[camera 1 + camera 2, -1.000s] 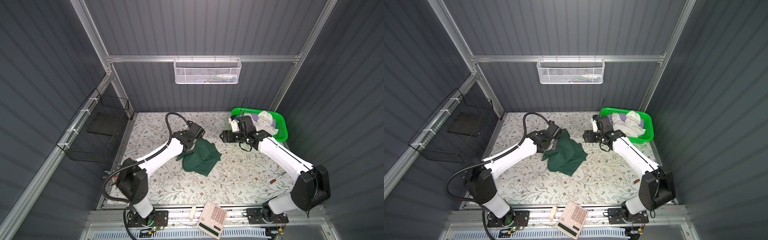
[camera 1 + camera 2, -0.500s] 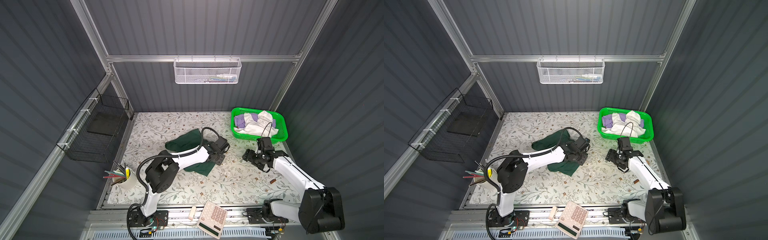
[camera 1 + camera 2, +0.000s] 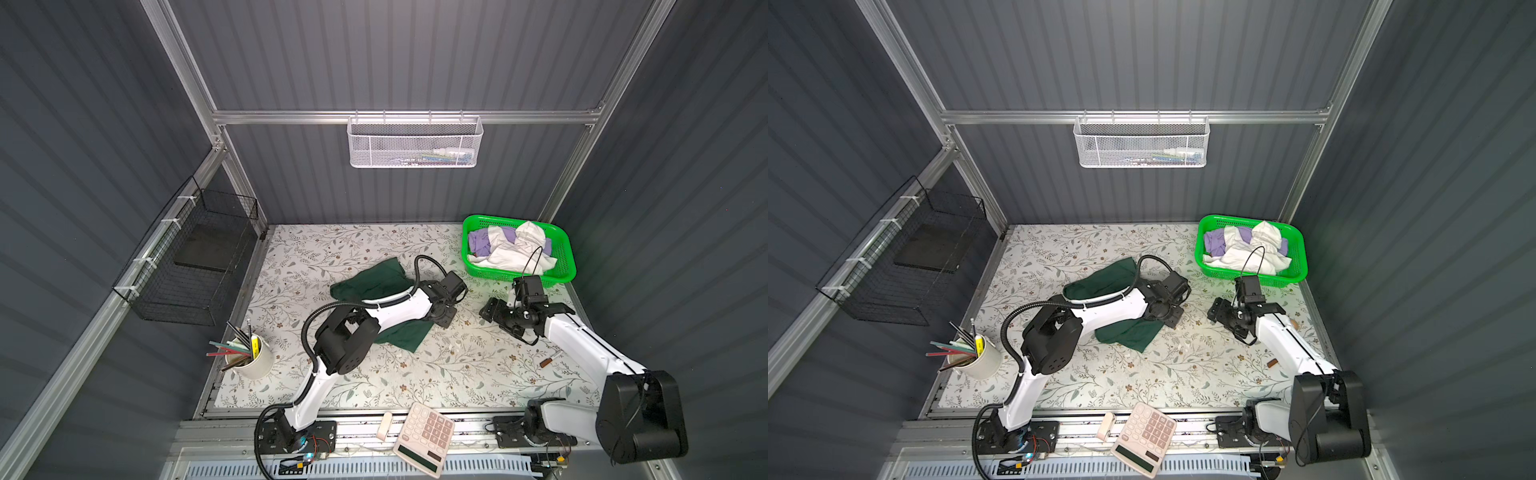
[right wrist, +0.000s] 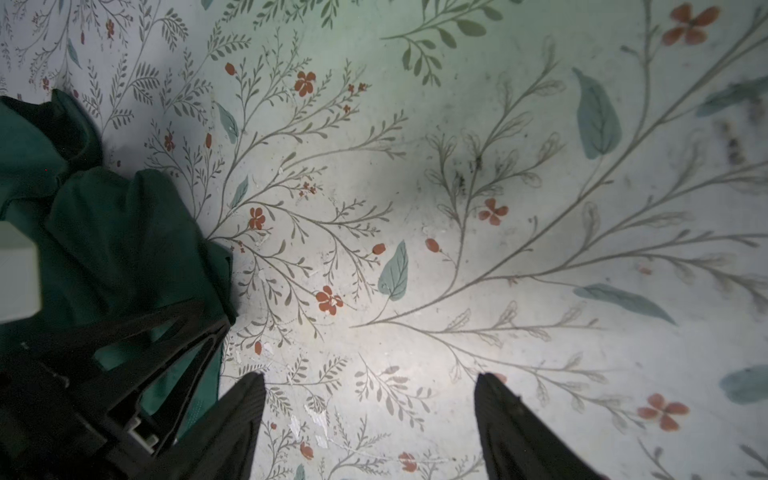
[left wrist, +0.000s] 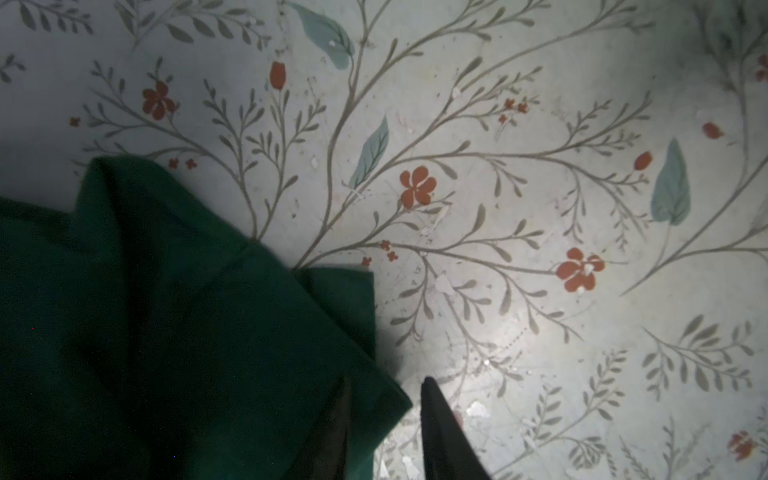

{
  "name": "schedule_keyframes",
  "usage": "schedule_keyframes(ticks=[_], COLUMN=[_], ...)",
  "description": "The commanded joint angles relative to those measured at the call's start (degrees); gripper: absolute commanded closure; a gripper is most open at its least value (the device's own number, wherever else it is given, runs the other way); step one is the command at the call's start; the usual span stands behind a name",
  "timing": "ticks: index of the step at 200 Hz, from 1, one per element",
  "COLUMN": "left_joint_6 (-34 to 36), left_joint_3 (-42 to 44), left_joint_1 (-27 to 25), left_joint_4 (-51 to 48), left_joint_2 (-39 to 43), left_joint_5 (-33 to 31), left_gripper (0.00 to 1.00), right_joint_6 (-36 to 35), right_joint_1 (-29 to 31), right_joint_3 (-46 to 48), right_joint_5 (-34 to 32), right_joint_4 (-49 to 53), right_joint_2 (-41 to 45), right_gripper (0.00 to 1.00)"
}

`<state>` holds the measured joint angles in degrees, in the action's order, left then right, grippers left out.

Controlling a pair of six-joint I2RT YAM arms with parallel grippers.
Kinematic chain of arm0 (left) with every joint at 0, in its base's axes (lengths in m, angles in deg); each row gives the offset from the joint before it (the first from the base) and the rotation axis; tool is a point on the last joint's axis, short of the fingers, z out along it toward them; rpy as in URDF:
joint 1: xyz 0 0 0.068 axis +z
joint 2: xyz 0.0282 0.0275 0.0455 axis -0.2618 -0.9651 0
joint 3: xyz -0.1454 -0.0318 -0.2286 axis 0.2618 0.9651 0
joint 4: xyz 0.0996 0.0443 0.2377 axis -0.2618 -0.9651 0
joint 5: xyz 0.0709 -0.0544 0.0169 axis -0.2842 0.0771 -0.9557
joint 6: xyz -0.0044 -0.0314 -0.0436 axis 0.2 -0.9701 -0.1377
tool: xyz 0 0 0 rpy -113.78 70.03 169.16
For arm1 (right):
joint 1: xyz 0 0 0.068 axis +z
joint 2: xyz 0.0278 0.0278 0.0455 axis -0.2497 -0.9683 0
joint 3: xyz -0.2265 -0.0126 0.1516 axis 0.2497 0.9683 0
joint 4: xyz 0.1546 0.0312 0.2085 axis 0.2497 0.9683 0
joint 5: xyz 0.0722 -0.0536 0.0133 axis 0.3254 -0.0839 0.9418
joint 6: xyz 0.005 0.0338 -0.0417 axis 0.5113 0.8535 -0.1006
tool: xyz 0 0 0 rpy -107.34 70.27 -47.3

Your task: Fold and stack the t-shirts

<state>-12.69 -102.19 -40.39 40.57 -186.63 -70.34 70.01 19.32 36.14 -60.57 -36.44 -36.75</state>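
Observation:
A dark green t-shirt (image 3: pixel 374 279) (image 3: pixel 1105 282) lies crumpled mid-table, partly under my left arm. My left gripper (image 3: pixel 444 318) (image 3: pixel 1173 318) is low at the shirt's right-hand edge. In the left wrist view the left gripper (image 5: pixel 384 390) has narrowed jaws with the shirt's hem (image 5: pixel 374 399) between them; one finger lies on the cloth and bare table shows beside the other. My right gripper (image 3: pixel 492 309) (image 3: pixel 1219 311) (image 4: pixel 365 386) stands open over bare table, just right of the shirt (image 4: pixel 116 232). White and lavender t-shirts (image 3: pixel 511 253) (image 3: pixel 1246 249) are heaped in a basket.
The bright green basket (image 3: pixel 569 266) (image 3: pixel 1302 257) stands at the back right. A mug of pencils (image 3: pixel 249 361) sits front left, and a calculator (image 3: pixel 424 438) on the front rail. A small brown item (image 3: pixel 548 360) lies by the right arm. A black wire basket (image 3: pixel 195 266) hangs on the left wall.
Both arms have come down from the back. The left arm now stretches across the shirt to its right edge with narrower jaws. The right gripper left the basket for the table.

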Motion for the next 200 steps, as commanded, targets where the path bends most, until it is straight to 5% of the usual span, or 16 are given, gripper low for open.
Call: schedule_keyframes(ticks=[1,57,87,100,116,200], left_joint_6=[-1.3,-1.1,-1.0,-1.3,-1.5,-1.5], left_joint_3=[-0.3,0.3,0.8,1.1,2.1,0.4], left_joint_1=[-0.3,-0.3,-0.4,-0.3,-0.4,-0.4], left_joint_4=[-2.5,-1.7,-1.5,-1.6,-0.6,-1.5], left_joint_2=[-0.3,0.5,2.1,2.3,2.4,-0.1], left_joint_5=[-2.0,-1.5,-2.2,-2.0,-0.7,-0.4], left_gripper=[0.68,1.0,0.99,0.7,0.57,0.73], right_joint_6=[-0.7,-0.3,-0.1,-0.1,-0.1,-0.3], right_joint_1=[-0.3,-0.3,-0.3,-0.3,-0.3,-0.3], right_joint_3=[0.4,0.2,0.1,0.2,0.3,0.5], right_joint_5=[1.0,1.7,2.3,2.4,2.6,2.8], right_joint_4=[-0.5,-1.4,-2.0,-2.2,-2.3,-2.6], right_joint_2=[0.0,-0.5,-1.1,-1.4,-1.6,-2.1], right_gripper=[0.19,0.18,0.18,0.18,0.18,0.18])
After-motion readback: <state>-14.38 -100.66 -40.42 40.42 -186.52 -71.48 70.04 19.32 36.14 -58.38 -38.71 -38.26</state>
